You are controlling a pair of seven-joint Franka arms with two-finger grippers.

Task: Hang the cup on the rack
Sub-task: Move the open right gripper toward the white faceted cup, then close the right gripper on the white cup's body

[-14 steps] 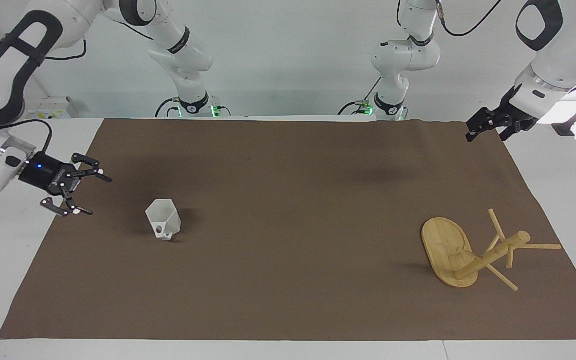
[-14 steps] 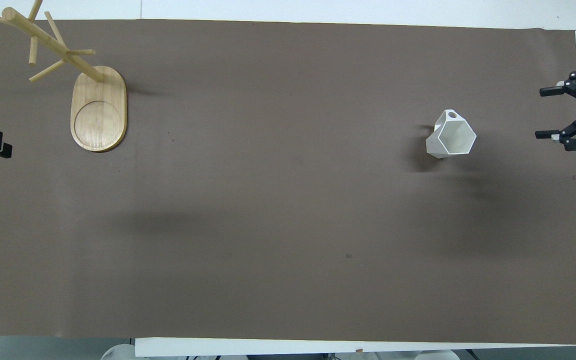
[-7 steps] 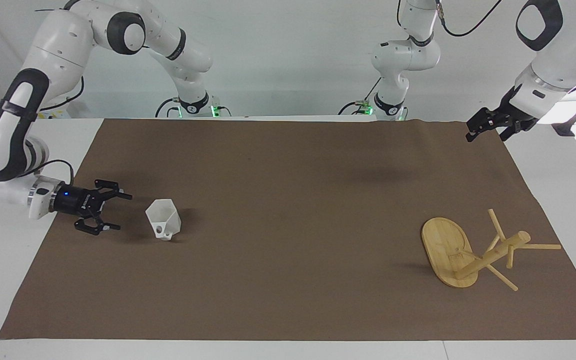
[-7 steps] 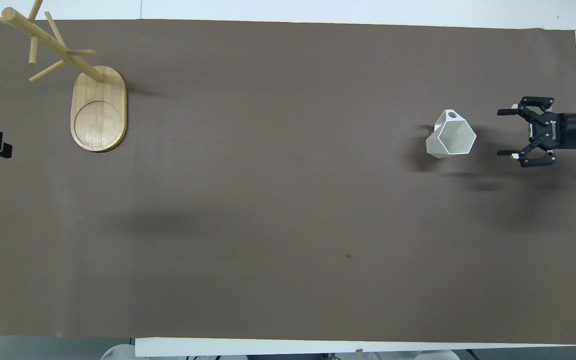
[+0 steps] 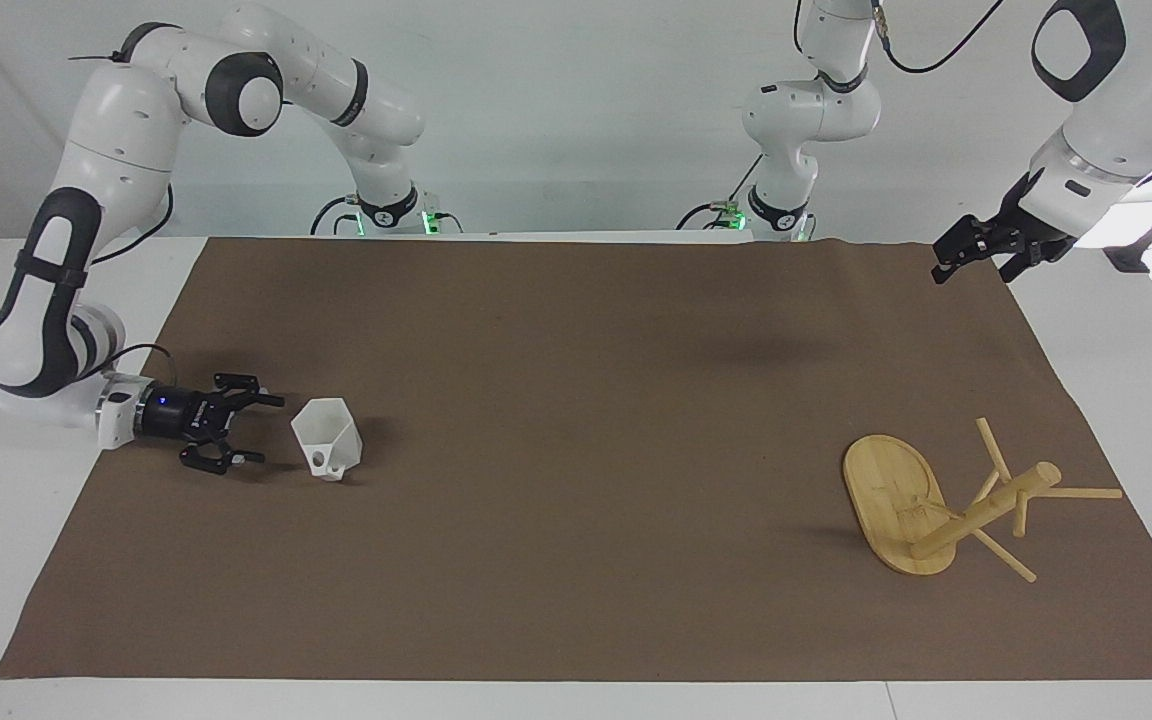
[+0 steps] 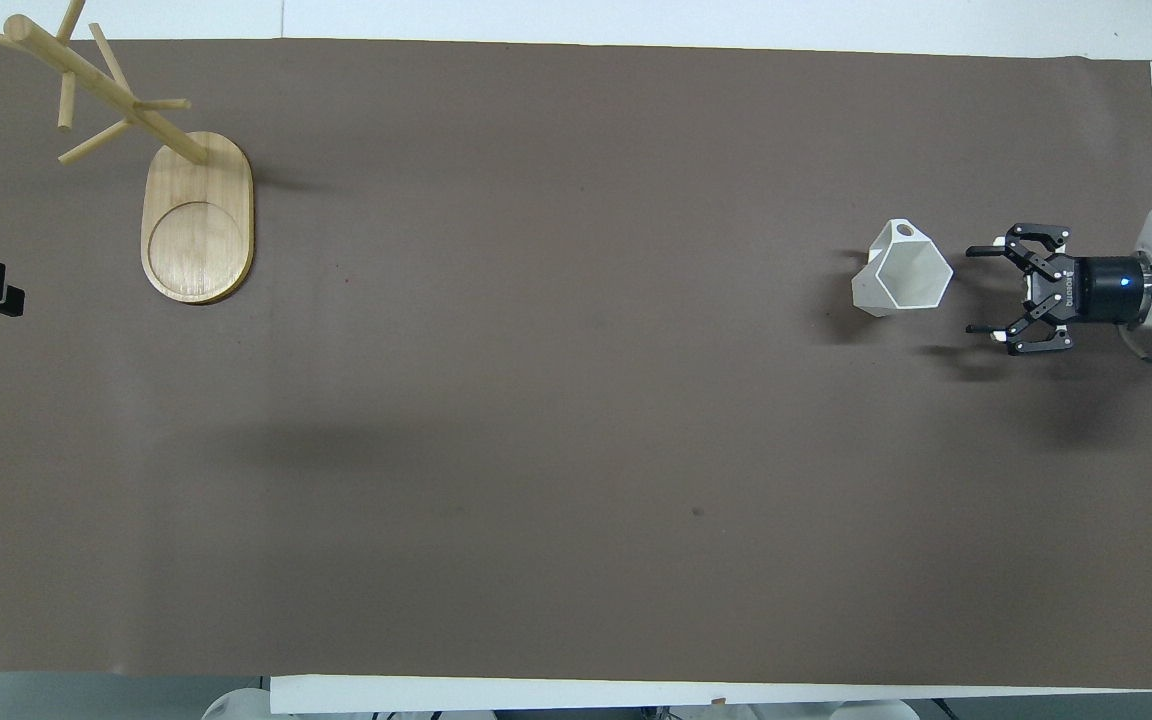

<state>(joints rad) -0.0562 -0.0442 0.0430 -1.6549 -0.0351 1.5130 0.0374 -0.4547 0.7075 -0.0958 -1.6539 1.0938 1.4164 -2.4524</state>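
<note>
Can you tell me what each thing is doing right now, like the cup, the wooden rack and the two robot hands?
cup: upright on the brown mat, empty, not held.
rack: upright on the mat, nothing on its pegs.
right gripper: low beside the cup, fingers open, not touching it.
left gripper: waiting in the air over the mat's edge at the left arm's end.

Non-task stuff: brown mat [image 5: 576, 450] [image 6: 556, 400] lies flat over most of the white table [image 5: 36, 580] [image 6: 636, 22]. Table surface shows as a bare strip around the mat's edges. Mat edge nearest the robots has a slight ripple toward the left arm's end. Small dark speck [image 6: 698, 512] on the mat, roughly mid-table. Black cables [image 5: 936, 50] hang against the pale wall [image 5: 576, 110]
</note>
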